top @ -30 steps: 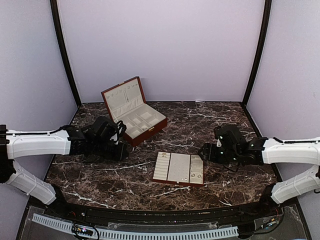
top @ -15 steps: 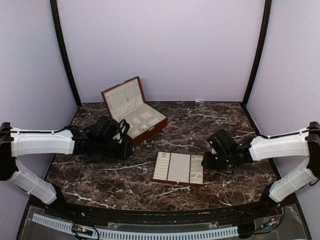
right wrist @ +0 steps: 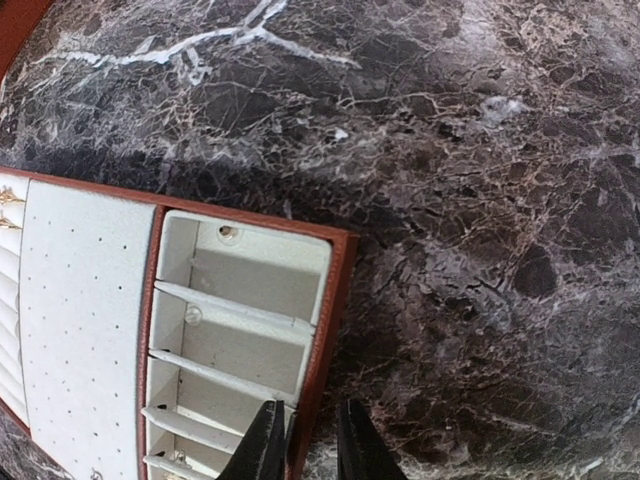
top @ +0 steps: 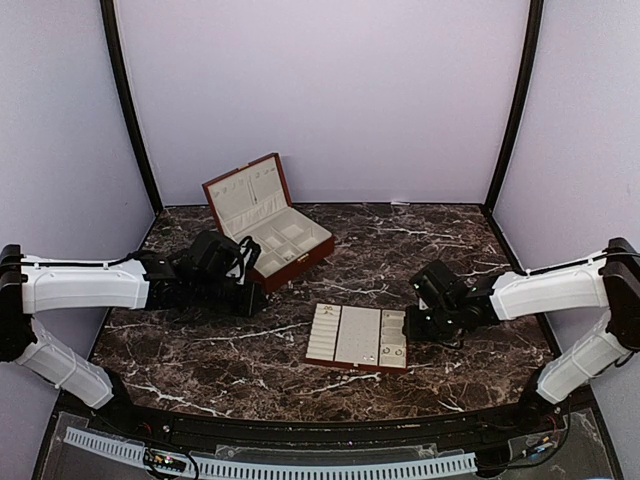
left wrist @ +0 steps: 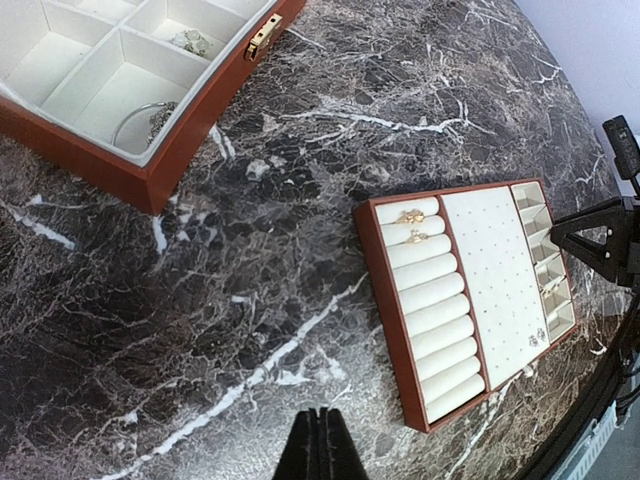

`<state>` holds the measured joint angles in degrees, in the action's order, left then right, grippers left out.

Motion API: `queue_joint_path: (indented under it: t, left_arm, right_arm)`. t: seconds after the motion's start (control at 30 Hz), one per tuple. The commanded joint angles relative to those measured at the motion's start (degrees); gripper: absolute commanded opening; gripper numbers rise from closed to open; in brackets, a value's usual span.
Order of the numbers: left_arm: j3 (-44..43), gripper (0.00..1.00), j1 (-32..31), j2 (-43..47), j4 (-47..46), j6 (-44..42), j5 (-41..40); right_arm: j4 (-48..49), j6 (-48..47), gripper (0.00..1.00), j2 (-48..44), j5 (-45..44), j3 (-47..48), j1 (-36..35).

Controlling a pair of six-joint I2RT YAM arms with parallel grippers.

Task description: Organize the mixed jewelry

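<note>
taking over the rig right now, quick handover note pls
Left gripper: shut, empty, above the table by the box.
Right gripper: jaws narrow, astride the tray side wall; clamped or not, unclear.
Two rings on the tray's rolls, studs in its side cells, more pieces in the box.
Done: those rings seated. Left: box pieces look unsorted; finish them.

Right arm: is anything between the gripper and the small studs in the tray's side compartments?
Only the tray itself. The right gripper straddles its right wall, one finger inside, one outside. The studs, one in the end compartment and another in the next, lie beyond cream dividers. Nothing else visibly intervenes.
</note>
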<state>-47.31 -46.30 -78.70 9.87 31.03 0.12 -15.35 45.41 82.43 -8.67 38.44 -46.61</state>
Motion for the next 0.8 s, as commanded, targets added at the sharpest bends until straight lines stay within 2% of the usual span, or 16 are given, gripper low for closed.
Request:
queue_joint_path:
  t: [0.0, 0.3, 0.5, 0.57, 0.67, 0.77]
  left_arm:
    - [0.87, 0.0, -0.28, 0.88, -1.15, -1.85, -0.58]
    - [3.39, 0.0, -0.28, 3.28, -4.25, -1.94, 0.37]
    - [4.44, 0.0, -0.28, 3.41, -6.33, -2.69, 1.64]
    - [3.83, 0.0, -0.28, 2.98, -6.5, -3.15, 2.37]
    - [2.4, 0.0, -0.31, 2.18, -6.21, -2.26, 4.54]
    - [0.55, 0.0, -0.28, 0.85, -6.51, 0.48, 9.02]
  right_arm:
    - [1.96, -1.19, 0.17, 2.1, 0.65, 1.57, -0.29]
    - [3.93, -4.99, 0.1, 5.63, 1.03, 4.95, -4.63]
    - [5.94, -5.94, 0.12, 6.8, 2.06, 7.8, -7.16]
    - [4.21, -5.06, 0.21, 5.74, 0.1, 8.53, -7.26]
    - [1.98, -4.55, 0.4, 2.75, -2.7, 9.0, -7.24]
    - [1.78, -4.97, 0.52, -0.71, -1.92, 9.28, -7.27]
